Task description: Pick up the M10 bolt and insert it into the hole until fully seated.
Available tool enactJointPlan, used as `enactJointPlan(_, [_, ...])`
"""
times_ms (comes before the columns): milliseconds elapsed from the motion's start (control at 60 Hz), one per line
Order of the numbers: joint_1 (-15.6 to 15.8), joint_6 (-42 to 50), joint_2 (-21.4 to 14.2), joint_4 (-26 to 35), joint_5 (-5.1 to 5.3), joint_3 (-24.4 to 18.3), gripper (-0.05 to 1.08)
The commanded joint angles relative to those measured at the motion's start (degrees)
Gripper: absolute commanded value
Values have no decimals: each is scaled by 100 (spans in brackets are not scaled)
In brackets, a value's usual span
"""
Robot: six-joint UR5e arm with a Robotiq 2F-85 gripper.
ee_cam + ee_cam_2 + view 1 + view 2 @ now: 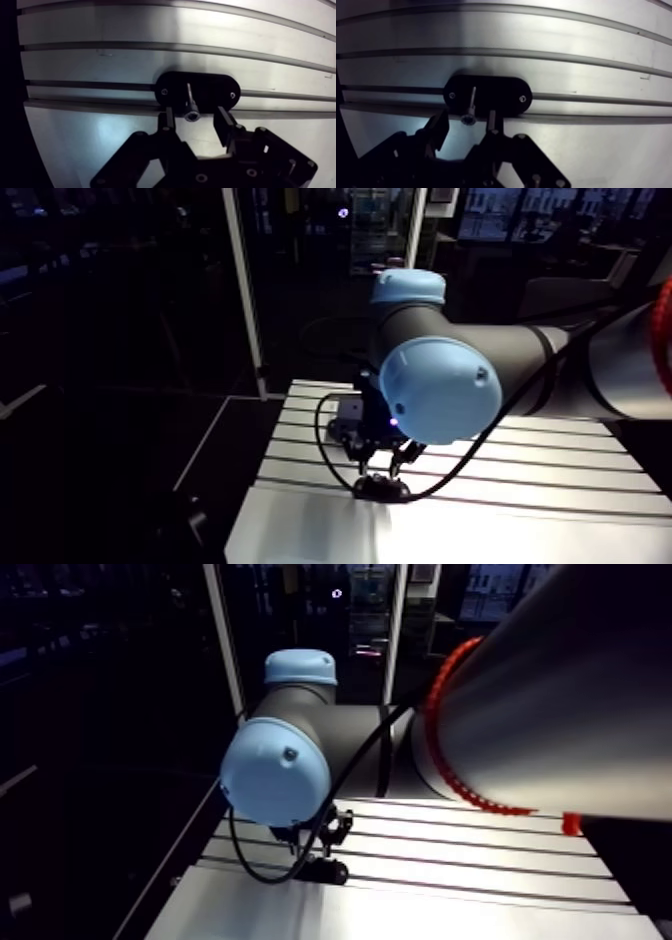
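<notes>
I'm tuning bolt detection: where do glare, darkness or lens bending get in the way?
Wrist view: a bright glare patch on the slotted aluminium table beside the black two-finger pincer; the table's straight slots look bowed; the slim steel bolt shows pale against the black oval plate. Arm view: the pincer is a dark shape.

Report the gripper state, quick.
Gripper: open, holding nothing. The bolt stands between its fingers with a gap on each side, on the black block.
</notes>
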Motion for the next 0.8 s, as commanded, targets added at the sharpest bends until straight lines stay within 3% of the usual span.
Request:
enactJointPlan(17, [21, 1, 6, -2, -1, 12, 48])
enactJointPlan(800, [20, 10, 48, 7, -18, -4, 53])
